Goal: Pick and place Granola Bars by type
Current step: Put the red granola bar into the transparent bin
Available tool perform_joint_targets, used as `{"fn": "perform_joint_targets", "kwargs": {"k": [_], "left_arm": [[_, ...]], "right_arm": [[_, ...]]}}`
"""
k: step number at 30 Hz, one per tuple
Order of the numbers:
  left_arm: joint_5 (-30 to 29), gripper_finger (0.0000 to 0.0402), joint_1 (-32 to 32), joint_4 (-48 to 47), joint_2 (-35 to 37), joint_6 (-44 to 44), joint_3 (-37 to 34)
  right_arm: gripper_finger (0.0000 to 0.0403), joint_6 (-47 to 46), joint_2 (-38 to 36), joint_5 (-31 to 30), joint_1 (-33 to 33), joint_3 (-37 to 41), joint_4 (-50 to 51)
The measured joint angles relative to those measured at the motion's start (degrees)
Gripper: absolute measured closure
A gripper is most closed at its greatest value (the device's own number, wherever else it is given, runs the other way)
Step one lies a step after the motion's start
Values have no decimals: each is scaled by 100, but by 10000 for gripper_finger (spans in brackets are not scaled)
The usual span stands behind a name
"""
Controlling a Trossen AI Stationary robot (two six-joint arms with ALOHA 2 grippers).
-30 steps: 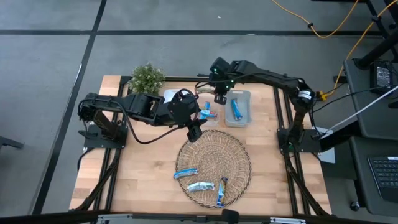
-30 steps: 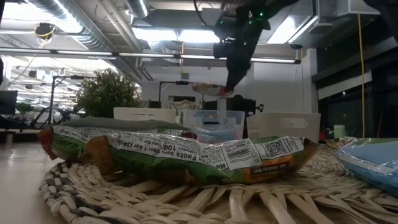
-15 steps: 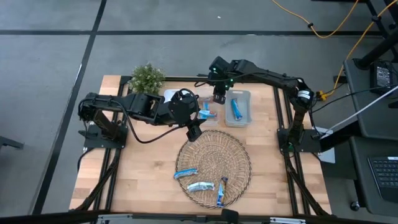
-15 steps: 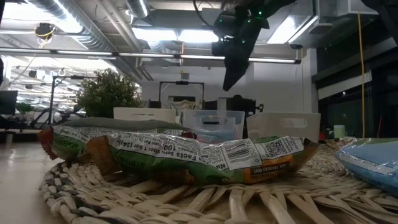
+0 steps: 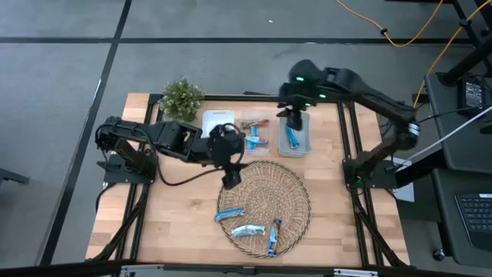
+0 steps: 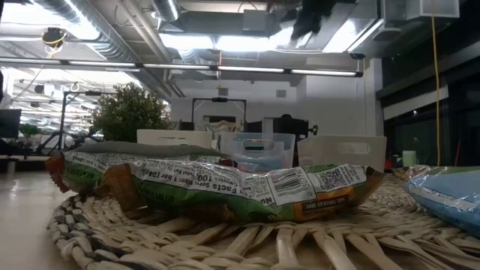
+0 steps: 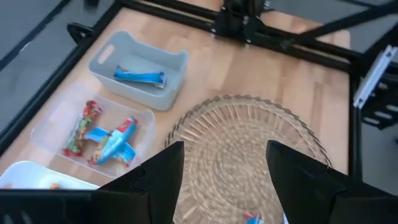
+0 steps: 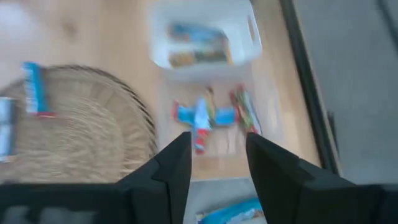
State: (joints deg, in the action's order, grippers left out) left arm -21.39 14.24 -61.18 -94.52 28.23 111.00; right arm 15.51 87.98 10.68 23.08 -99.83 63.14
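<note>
Three granola bars in blue and silver wrappers lie on the near part of the round wicker basket. The middle bin holds blue bars and a red one. A single blue bar lies in the right bin, and the left white bin holds bars too. My left gripper hangs open over the basket's far left rim. Above the right bin, my right gripper is open, nothing between its fingers.
A small potted plant stands at the table's far left corner. The three bins sit in a row along the far edge behind the basket. Bare wood lies left and right of the basket.
My right gripper has opened and let go of a red-wrapped bar, which dropped into the middle bin. It then rose and went toward the table's right edge, over the right bin. My left gripper has moved toward the near edge, over the basket's rim.
</note>
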Motion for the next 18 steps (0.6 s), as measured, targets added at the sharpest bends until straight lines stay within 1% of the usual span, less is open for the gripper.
{"fn": "perform_joint_targets", "kwargs": {"k": [3, 5, 7, 10, 13, 15, 16, 18], "left_arm": [[-4, 182, 175, -73, 0, -2, -1], [0, 182, 279, -131, 0, -2, 0], [10, 182, 380, -301, 0, 24, -2], [200, 182, 476, -590, 0, 201, 0], [623, 182, 494, -912, 0, 470, 0], [843, 182, 520, -1068, 0, 553, -2], [918, 182, 534, -1093, 0, 553, -2], [1056, 182, 556, -1100, 0, 553, 0]], "right_arm": [[253, -71, -605, 2, -433, 0, 19], [255, -322, -961, -10, -782, 0, 23], [255, -532, -1299, -213, -1168, 0, 23], [256, -785, -1707, -937, -1795, 0, 39], [256, -917, -1983, -2029, -2403, 0, 127], [256, -990, -2104, -2650, -2743, 51, 198], [256, -1064, -2165, -2856, -2877, 117, 187], [256, -1139, -2249, -3056, -3102, 310, 136]]}}
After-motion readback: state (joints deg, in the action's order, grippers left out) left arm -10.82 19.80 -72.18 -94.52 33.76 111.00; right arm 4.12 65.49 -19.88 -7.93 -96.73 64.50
